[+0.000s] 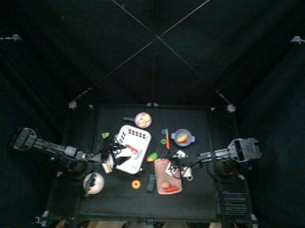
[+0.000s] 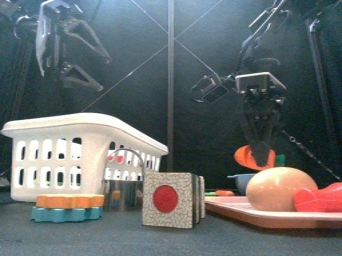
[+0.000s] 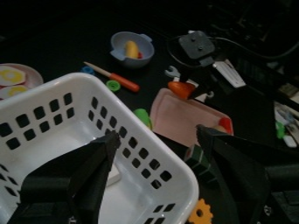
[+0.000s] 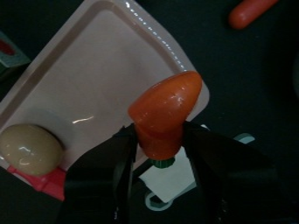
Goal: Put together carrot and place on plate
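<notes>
Right wrist view: we are pinching the carrot piece [image 4: 167, 112] in the right gripper [image 4: 160, 150] above the pink plate [image 4: 82, 79]; left gripper [image 3: 152, 166] is hanging spread over the basket [image 3: 70, 131]; next, joining the other carrot half [image 4: 253, 10]

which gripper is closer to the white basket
Left. The left gripper hangs open right over the white basket. The right gripper is off beside it, over the pink tray, holding a carrot piece.
</notes>
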Available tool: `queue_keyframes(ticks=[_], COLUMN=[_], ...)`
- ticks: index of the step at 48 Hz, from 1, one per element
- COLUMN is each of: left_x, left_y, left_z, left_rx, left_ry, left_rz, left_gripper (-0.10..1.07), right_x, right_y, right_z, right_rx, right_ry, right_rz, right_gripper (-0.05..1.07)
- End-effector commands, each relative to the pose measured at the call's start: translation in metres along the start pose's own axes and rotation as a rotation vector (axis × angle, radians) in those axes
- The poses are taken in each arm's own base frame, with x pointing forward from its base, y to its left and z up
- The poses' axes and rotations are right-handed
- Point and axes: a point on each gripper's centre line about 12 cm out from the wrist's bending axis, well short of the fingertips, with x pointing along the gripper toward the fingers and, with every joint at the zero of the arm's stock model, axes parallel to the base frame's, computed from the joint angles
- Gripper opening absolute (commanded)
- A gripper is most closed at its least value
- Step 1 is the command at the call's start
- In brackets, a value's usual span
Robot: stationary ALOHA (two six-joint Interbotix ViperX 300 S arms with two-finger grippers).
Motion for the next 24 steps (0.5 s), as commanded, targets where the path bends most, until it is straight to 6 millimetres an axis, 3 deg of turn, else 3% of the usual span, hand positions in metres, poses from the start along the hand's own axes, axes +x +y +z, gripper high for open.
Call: queue_keyframes(ticks=[1,11,24], left_x=[-0.002,0.002,0.0], left_y=[0.002,0.012,0.004], left_z=[0.008,0.0,-0.009], left_rx=[0.001,-0.013,0.004], left_ry=[-0.023,0.009,0.049], left_rz=[-0.026,-0.034,-0.108], left_gripper=[1.02,1.02,1.02], right_x=[-0.007,-0.006,-0.004], right_y=[0.003,0.003,0.001], right_z=[0.005,0.005,0.005], right_rx=[0.005,0.001,-0.026], right_ry=[-0.032,-0.033,-0.043], right_rz=[0.028,0.025,-0.001], right_gripper=[0.55,0.55,0.56])
